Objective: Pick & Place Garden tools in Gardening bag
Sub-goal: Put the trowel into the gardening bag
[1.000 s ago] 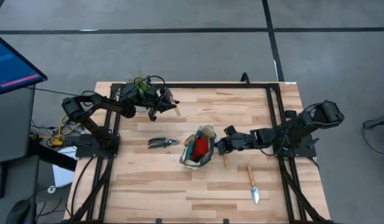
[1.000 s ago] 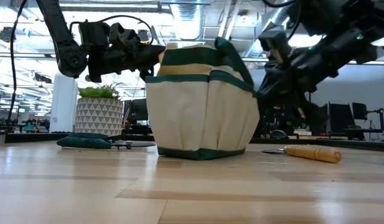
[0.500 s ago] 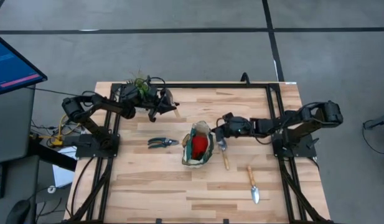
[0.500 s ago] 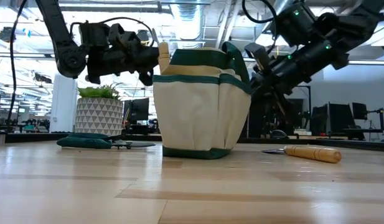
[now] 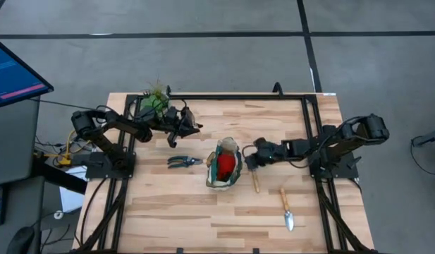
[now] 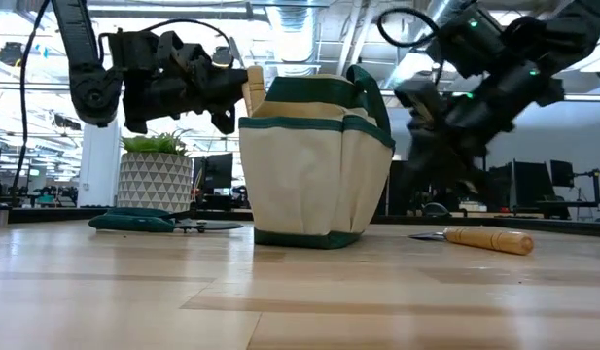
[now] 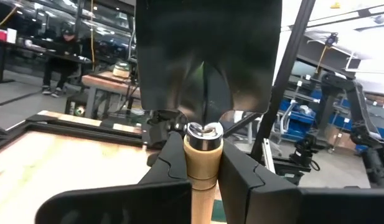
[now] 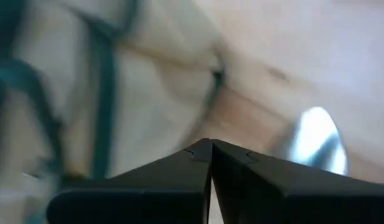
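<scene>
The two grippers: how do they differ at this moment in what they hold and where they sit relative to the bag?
The left gripper is shut on a wooden-handled shovel, while the right gripper is shut and empty. In the high view the left gripper sits off the gardening bag toward the plant pot; the right gripper sits close beside the bag, over a trowel lying on the table. Both are raised above the table.

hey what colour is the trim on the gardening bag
Dark green trim on beige fabric; the gardening bag shows it best in the low view.
</scene>
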`<action>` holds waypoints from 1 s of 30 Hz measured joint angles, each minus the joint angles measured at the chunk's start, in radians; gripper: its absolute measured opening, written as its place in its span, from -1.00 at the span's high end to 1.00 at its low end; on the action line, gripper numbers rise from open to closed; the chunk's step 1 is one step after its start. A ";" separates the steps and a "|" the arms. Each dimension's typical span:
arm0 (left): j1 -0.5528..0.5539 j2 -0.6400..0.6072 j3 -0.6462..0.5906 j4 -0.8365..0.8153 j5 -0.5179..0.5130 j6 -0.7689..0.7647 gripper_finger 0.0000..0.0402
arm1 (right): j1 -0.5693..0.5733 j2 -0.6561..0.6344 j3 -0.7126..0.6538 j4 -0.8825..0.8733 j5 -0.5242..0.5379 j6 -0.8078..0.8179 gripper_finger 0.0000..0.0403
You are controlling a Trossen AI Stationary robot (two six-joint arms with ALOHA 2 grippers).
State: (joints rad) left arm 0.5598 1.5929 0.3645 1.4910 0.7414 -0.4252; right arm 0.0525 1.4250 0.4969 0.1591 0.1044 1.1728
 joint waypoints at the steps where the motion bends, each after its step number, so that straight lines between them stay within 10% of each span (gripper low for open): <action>1: 0.001 0.000 -0.002 0.000 -0.001 0.001 0.92 | 0.018 0.000 0.000 -0.024 0.001 0.026 1.00; 13: 0.002 0.000 -0.008 -0.006 -0.004 0.003 0.92 | 0.083 0.003 0.075 0.061 -0.029 0.006 1.00; 30: -0.051 0.000 -0.008 -0.006 -0.082 0.059 0.92 | -0.115 0.003 0.078 0.026 0.010 -0.125 1.00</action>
State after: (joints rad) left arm 0.5084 1.5929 0.3569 1.4849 0.6596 -0.3657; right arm -0.0628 1.4284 0.5747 0.1852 0.1147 1.0473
